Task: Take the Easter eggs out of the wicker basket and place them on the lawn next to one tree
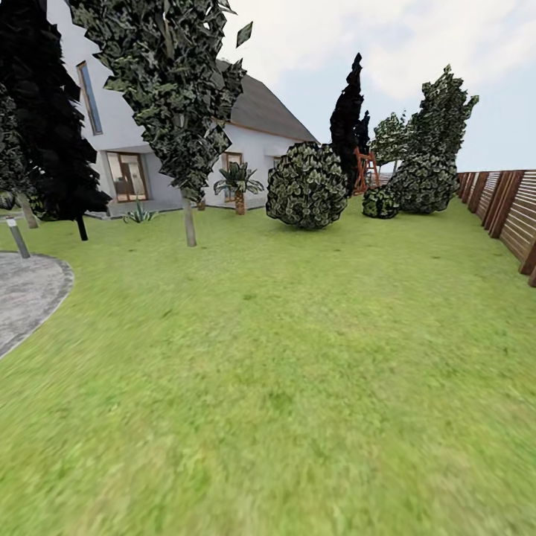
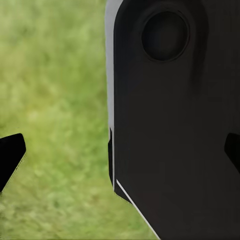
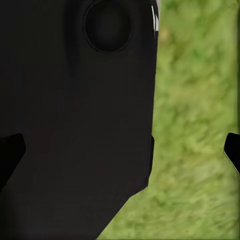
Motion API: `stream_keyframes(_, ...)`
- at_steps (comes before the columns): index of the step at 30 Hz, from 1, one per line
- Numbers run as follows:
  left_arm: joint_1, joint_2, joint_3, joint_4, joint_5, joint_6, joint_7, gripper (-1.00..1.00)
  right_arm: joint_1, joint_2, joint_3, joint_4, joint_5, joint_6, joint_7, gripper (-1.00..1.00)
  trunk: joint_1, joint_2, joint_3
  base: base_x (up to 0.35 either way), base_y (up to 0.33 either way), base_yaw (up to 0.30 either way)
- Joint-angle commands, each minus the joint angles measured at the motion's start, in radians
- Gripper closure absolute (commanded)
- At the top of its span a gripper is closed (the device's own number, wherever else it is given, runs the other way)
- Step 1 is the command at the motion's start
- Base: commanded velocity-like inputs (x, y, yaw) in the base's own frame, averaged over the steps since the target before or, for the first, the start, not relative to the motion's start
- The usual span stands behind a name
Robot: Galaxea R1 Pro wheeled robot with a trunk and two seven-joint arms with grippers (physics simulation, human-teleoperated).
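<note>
Lawn [image 1: 298, 372] wide, tree [image 1: 189, 216] ahead (left).

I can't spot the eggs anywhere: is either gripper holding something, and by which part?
Nothing held: both the left gripper and right gripper have fingers spread over lawn.

Lawn [image 1: 298, 372] in the garden

Bright mottled grass; a pale-trunked tree [image 1: 189, 219] rises from it, a round bush [image 1: 307, 186] beside that tree.
</note>
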Motion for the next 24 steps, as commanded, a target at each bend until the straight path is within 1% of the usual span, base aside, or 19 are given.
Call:
stream_keyframes(1,0.0,0.0,0.0,-0.001,0.0,0.001,-0.001,-1.0,0.0,0.0,0.0,0.0,0.0,0.0,0.002,-1.0,0.001,0.0,-0.001,0.333,0.0,0.0)
stream_keyframes(24,0.0,0.0,-0.001,-0.001,0.0,0.001,-0.001,-1.0,0.0,0.0,0.0,0.0,0.0,0.0,0.002,-1.0,0.001,0.0,-0.001,0.333,0.0,0.0)
